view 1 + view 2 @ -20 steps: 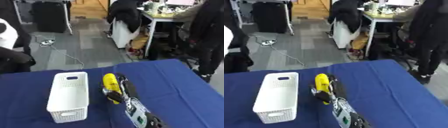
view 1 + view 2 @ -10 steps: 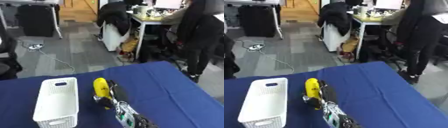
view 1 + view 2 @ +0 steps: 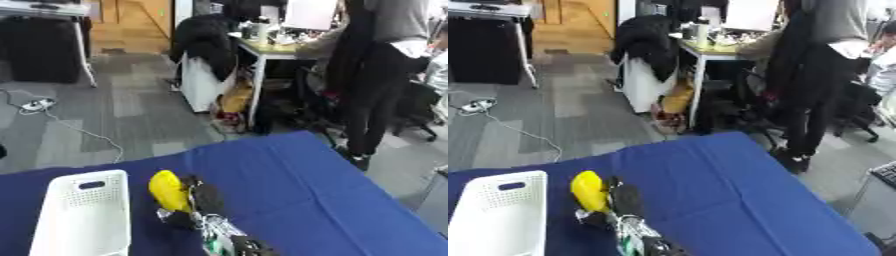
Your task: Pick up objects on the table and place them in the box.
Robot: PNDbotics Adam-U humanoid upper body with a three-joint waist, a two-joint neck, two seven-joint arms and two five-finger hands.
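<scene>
Left eye view is showing the right hand (image 3: 199, 200) curling its dark fingers around a yellow object (image 3: 168, 190) and holding it above the blue bench (image 3: 297, 190). A white box (image 3: 83, 215) is standing just beside it, at its left. No left hand is showing.
</scene>
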